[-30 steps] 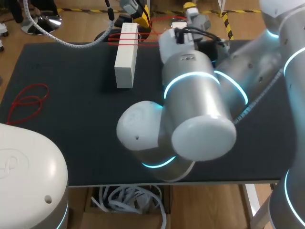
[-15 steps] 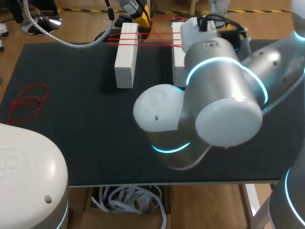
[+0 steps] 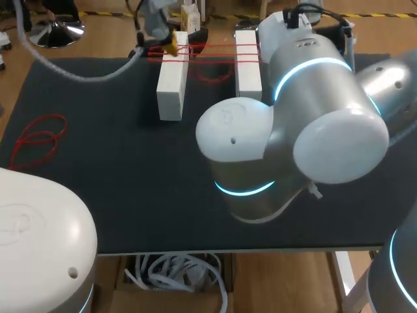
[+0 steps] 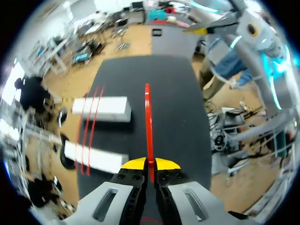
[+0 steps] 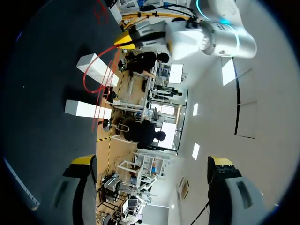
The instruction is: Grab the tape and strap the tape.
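My right arm (image 3: 293,130) looms over the dark counter (image 3: 98,163), covering the near end of the right white block (image 3: 248,65); the left white block (image 3: 171,85) shows nearly whole. Only the wrist views tell how my pincers stand: the right pincer (image 5: 152,161) gapes wide, holding nothing; the left pincer (image 4: 150,164) is nipped on the red tape (image 4: 148,122), which stretches ahead beside both blocks.
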You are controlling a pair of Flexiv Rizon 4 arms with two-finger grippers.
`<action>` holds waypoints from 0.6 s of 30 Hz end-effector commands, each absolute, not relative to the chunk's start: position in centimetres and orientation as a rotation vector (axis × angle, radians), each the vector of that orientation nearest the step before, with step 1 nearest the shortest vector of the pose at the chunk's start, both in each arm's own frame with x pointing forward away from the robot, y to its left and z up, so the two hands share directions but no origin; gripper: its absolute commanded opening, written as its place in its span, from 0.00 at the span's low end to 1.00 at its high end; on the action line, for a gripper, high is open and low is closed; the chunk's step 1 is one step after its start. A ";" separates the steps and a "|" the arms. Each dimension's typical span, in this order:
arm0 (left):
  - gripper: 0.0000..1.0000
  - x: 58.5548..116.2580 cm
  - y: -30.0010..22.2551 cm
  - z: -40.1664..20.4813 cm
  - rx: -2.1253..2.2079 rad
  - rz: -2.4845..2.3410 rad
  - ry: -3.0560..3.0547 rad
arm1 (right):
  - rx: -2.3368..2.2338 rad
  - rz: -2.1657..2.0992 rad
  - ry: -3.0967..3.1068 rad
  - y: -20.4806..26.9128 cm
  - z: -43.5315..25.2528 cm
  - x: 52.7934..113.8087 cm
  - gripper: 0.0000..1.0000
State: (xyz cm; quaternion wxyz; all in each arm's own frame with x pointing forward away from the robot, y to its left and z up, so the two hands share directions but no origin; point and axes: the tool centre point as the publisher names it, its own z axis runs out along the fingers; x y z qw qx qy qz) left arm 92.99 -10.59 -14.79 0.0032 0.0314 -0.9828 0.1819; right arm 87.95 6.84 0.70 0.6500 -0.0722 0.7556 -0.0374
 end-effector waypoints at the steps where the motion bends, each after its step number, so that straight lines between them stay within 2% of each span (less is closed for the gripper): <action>1: 0.00 92.7 -6.0 -18.7 0.272 0.556 -3.069 | -0.170 -0.085 1.721 6.7 1.0 88.0 1.00; 18: 0.00 88.4 8.3 -25.0 1.025 0.327 -2.922 | -0.170 -0.085 1.721 6.7 1.0 88.0 1.00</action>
